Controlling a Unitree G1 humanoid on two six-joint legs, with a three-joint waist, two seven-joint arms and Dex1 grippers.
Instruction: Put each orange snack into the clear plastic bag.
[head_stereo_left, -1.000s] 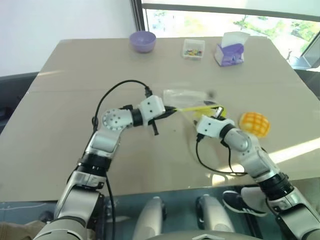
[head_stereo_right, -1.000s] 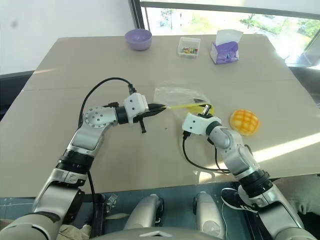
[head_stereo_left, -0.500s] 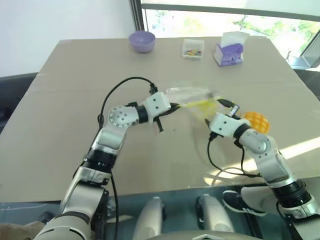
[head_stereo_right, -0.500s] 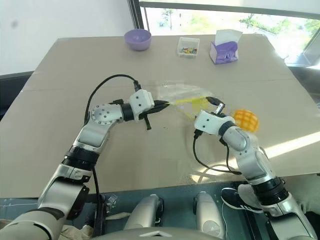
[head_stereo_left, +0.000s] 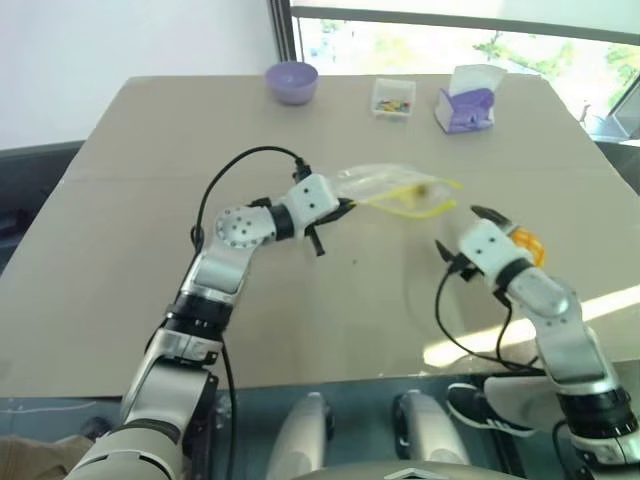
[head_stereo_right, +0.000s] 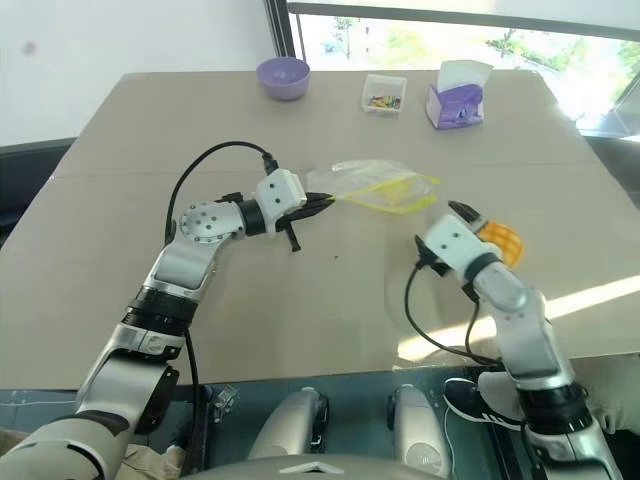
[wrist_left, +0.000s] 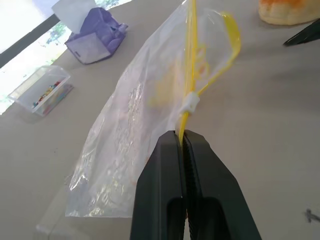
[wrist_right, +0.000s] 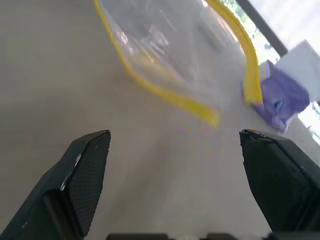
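Observation:
The clear plastic bag (head_stereo_left: 392, 186) lies crumpled at mid-table, its yellow strip (wrist_left: 190, 75) raised. My left gripper (wrist_left: 182, 139) is shut on that strip at the bag's left end. To the right of the bag, my right gripper (wrist_right: 175, 136) is open and holds nothing, low over the bare tabletop. It faces the bag's gaping mouth (wrist_right: 175, 65) from a short way off. One orange snack (head_stereo_right: 501, 241), a bun with a criss-cross top, sits on the table just behind and to the right of the right hand, which partly hides it. The bun's edge also appears in the left wrist view (wrist_left: 287, 11).
A purple bowl (head_stereo_left: 292, 79), a small clear box of coloured bits (head_stereo_left: 393, 97) and a purple-and-white tissue box (head_stereo_left: 464, 104) stand along the far edge of the table (head_stereo_left: 150, 300). Black cables loop beside both wrists.
My right gripper has drawn back from the bag's mouth and moved right toward the bun, rolling as it went. The left gripper still holds the yellow strip.

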